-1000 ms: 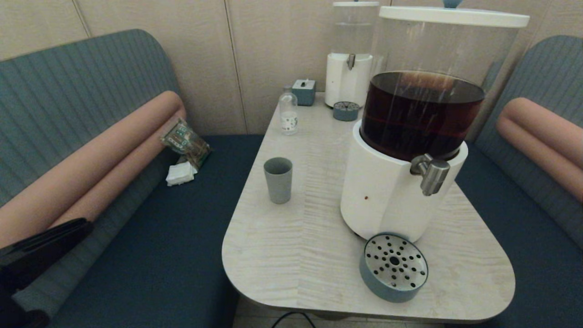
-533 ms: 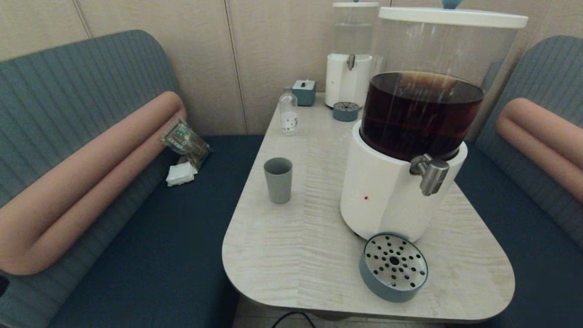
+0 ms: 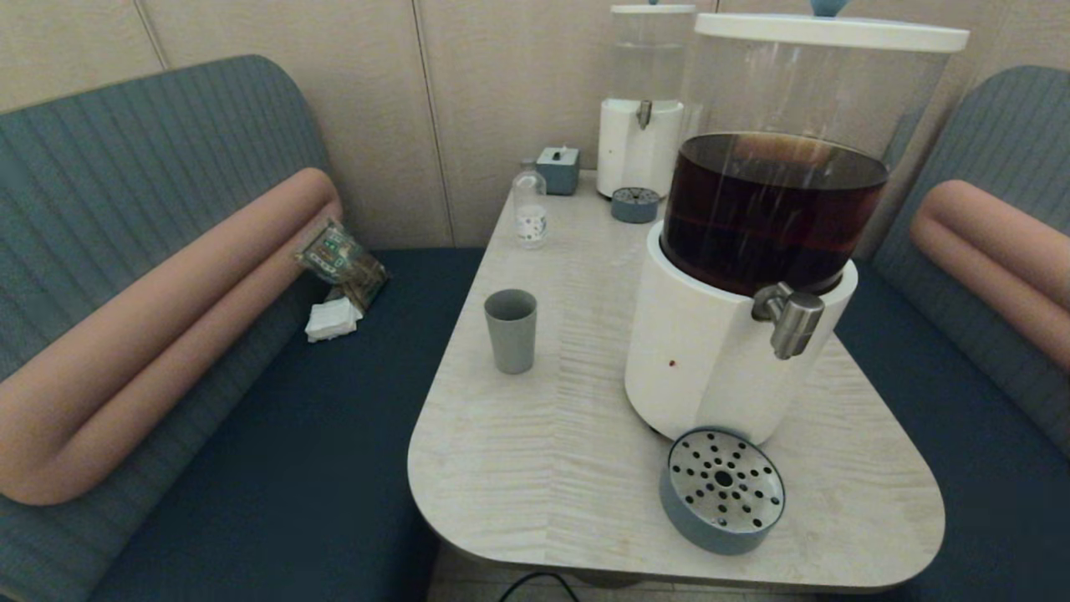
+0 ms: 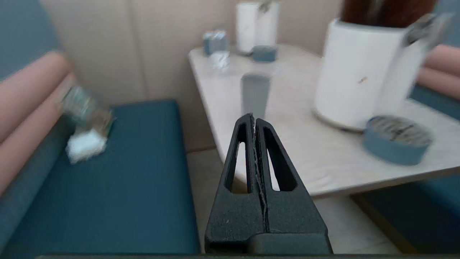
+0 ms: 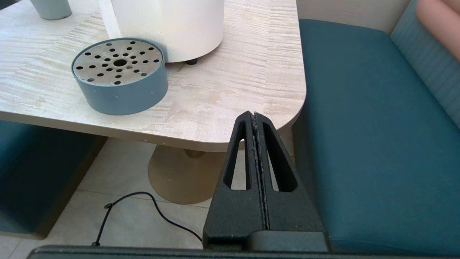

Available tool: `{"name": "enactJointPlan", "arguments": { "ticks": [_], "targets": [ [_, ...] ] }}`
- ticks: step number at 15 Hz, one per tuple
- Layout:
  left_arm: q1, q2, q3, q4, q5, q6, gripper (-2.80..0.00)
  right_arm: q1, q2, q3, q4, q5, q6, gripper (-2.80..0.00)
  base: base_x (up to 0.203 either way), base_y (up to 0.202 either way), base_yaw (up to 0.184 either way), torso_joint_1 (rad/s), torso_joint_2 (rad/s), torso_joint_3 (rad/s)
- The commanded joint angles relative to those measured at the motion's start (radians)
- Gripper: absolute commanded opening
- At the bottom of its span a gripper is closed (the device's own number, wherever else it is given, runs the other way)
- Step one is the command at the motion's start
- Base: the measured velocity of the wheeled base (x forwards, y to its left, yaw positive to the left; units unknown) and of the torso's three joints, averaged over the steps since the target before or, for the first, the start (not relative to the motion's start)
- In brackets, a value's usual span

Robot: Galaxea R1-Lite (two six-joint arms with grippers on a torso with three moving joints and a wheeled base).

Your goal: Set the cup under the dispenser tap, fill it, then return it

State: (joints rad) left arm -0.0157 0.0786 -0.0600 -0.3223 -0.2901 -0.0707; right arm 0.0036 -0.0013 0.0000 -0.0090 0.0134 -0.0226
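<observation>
A: How far along is the task?
B: Judged not begun: the grey-blue cup (image 3: 511,329) stands on the surface (image 3: 585,468), ahead of the left tool (image 4: 254,118), which is clenched on nothing and well short of it. The dispenser tap (image 3: 790,318) has nothing beneath it; the drip tray (image 5: 120,75) lies ahead of the right tool (image 5: 254,116), likewise clenched and empty, off the surface's corner.
A: Any legible writing?
B: None; the small bottle's label (image 3: 530,224) is too small to read
</observation>
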Motion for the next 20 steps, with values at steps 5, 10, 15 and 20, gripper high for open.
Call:
{"name": "enactJointPlan", "arguments": {
  "ticks": [5, 10, 15, 20],
  "targets": [
    [0.003, -0.082, 0.062, 0.119, 0.126, -0.01, -2.8, 0.001, 0.001, 0.0, 0.0, 0.0, 0.0, -2.8, 0.0, 0.0, 0.0, 0.0, 0.0, 0.0],
    [0.003, -0.082, 0.062, 0.248, 0.268, 0.065, -2.8, 0.001, 0.001, 0.0, 0.0, 0.0, 0.0, -2.8, 0.0, 0.0, 0.0, 0.0, 0.0, 0.0],
    [0.003, -0.08, 0.062, 0.318, 0.29, 0.057, -2.8, 0.0, 0.001, 0.0, 0.0, 0.0, 0.0, -2.8, 0.0, 0.0, 0.0, 0.0, 0.0, 0.0],
    [0.003, -0.08, 0.062, 0.318, 0.29, 0.062, -2.8, 0.001, 0.001, 0.0, 0.0, 0.0, 0.0, -2.8, 0.0, 0.0, 0.0, 0.0, 0.0, 0.0]
  ]
}}
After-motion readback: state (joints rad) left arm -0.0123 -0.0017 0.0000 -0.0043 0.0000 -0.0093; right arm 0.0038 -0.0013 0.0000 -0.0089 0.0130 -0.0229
